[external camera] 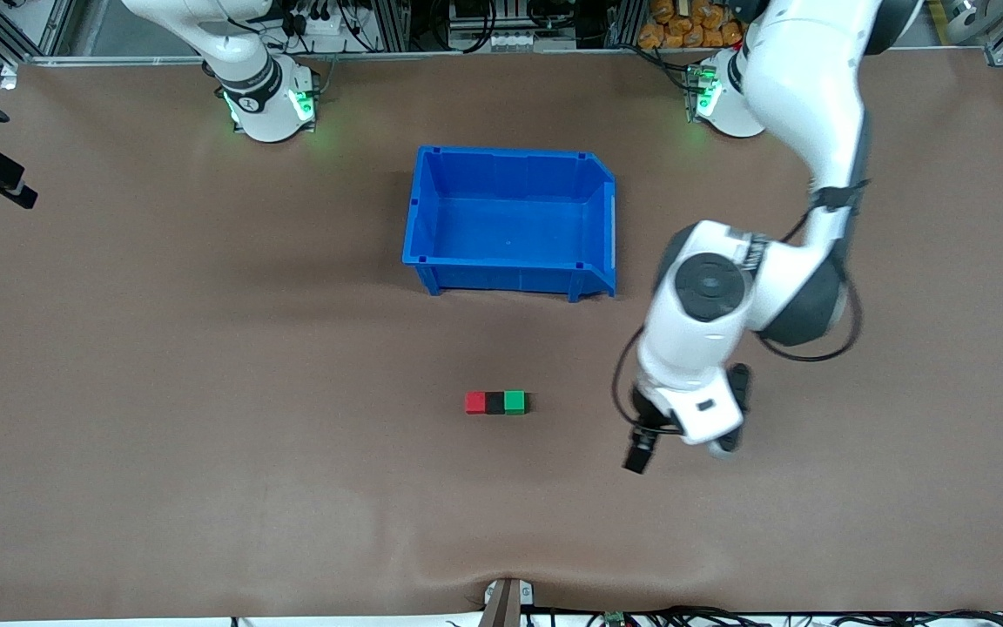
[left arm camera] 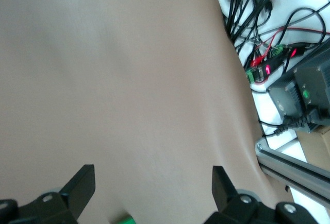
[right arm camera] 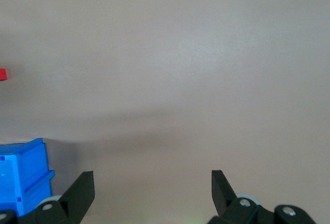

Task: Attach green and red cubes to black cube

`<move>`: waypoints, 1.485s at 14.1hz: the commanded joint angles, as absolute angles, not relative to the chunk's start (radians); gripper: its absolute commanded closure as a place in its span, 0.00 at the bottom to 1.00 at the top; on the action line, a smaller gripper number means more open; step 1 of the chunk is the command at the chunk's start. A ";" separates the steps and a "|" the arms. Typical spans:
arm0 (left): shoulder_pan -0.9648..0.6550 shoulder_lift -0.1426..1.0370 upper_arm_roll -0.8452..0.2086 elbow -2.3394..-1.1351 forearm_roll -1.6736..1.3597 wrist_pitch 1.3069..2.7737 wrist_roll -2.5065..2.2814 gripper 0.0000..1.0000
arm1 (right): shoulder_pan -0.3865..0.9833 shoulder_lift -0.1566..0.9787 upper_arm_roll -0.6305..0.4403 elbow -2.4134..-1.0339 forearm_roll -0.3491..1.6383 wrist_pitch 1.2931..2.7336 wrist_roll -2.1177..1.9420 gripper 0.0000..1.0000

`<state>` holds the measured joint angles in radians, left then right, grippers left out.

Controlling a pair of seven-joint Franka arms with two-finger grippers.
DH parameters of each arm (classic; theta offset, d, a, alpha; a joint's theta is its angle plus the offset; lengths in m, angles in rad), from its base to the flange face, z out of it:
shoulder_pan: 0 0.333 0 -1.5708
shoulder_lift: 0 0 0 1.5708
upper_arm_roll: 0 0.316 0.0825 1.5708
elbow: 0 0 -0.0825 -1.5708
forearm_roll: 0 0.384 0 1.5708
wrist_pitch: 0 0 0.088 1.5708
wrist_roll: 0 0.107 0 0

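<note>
Left gripper (external camera: pixel 702 440) hung wide open and empty over bare mat beside the joined red cube (external camera: pixel 475 402), black cube (external camera: pixel 494 402) and green cube (external camera: pixel 514 401); a stray sweep could split them; farther, blue bin (external camera: pixel 514 165); right gripper (right arm camera: pixel 152 193) waited, open, empty.

arm shells: glossy white, rounded
joints: dark grey/blk caps
cables: blk, looped along left arm (external camera: pixel 754 287)
bases: green LEDs
fingers (left arm camera: pixel 80 185): blk, wedge-shaped, screws at mounts
</note>
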<state>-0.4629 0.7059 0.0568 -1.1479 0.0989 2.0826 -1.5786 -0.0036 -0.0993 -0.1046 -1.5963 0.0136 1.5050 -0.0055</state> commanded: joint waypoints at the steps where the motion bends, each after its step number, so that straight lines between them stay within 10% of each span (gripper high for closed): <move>1: -0.390 0.603 0.037 -1.189 0.075 1.993 -1.394 0.00 | 0.000 -0.130 -0.101 -1.632 -0.014 1.520 -0.002 0.00; 12: -0.216 0.112 0.037 -1.629 -0.037 1.865 -0.692 0.00 | 0.005 -0.130 -0.100 -1.632 -0.015 1.517 -0.003 0.00; 21: -0.106 0.055 0.038 -1.583 -0.009 1.649 -0.014 0.00 | 0.003 -0.129 -0.094 -1.631 -0.015 1.511 -0.005 0.00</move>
